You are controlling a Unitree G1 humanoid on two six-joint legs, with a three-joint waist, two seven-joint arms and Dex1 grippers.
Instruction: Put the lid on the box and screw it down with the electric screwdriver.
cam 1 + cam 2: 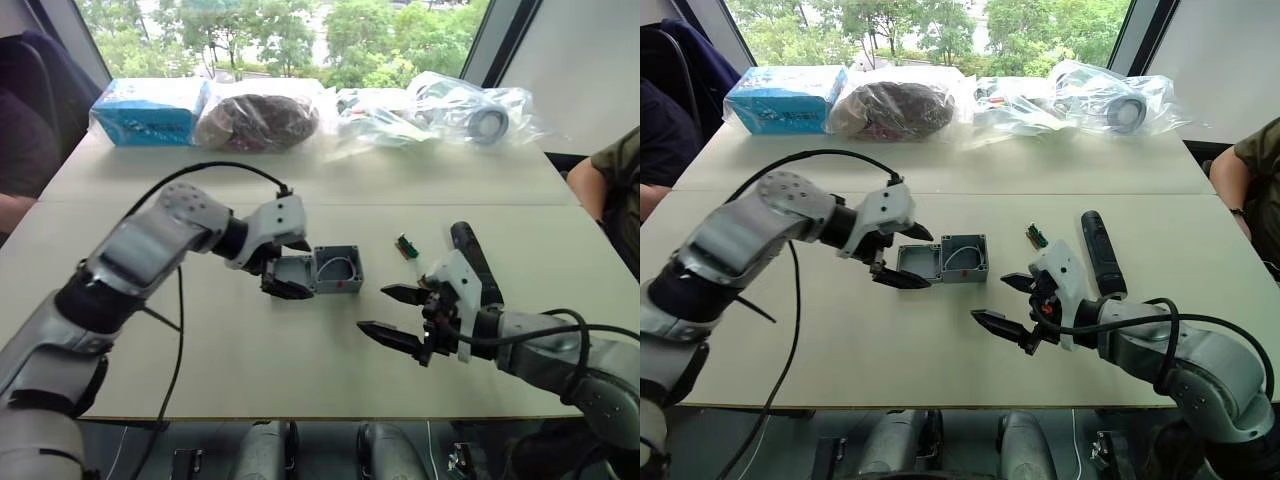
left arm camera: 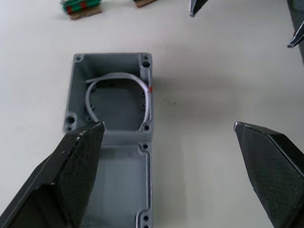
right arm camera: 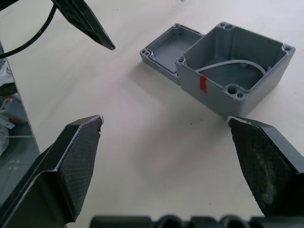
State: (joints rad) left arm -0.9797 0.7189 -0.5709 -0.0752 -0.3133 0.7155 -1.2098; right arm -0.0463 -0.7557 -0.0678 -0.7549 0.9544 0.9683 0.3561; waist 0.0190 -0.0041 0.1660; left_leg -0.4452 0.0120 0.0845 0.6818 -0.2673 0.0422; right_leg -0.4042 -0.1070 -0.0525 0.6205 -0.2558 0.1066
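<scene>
left eye view: near the middle of the frame the grey box [image 1: 338, 268] stands open side up on the pale counter [image 1: 250, 370], a white wire curled inside it and a small red mark on its front wall. the lid [image 1: 290, 272] lies touching the box on its left side, hollow side up. the left end effector [image 1: 284, 266] hangs over the lid, released, fingers apart. in the lower right the right end effector [image 1: 394, 315] is also released, fingers wide, grasping nothing, well apart from the box. the black electric screwdriver [image 1: 474, 259] lies on the counter to the right of the box, behind the right end effector, and a small green part [image 1: 406, 246] lies between screwdriver and box. at the top edge lie a blue packet [image 1: 148, 110] and clear plastic bags [image 1: 440, 108].

left wrist view: the box [image 2: 112, 97] is in the upper middle and the lid [image 2: 118, 183] touches it below. one finger [image 2: 66, 178] stands over the lid's edge.

right wrist view: box [image 3: 235, 64] and lid [image 3: 168, 50] sit together in the upper right, and the red mark [image 3: 203, 84] faces this camera.
</scene>
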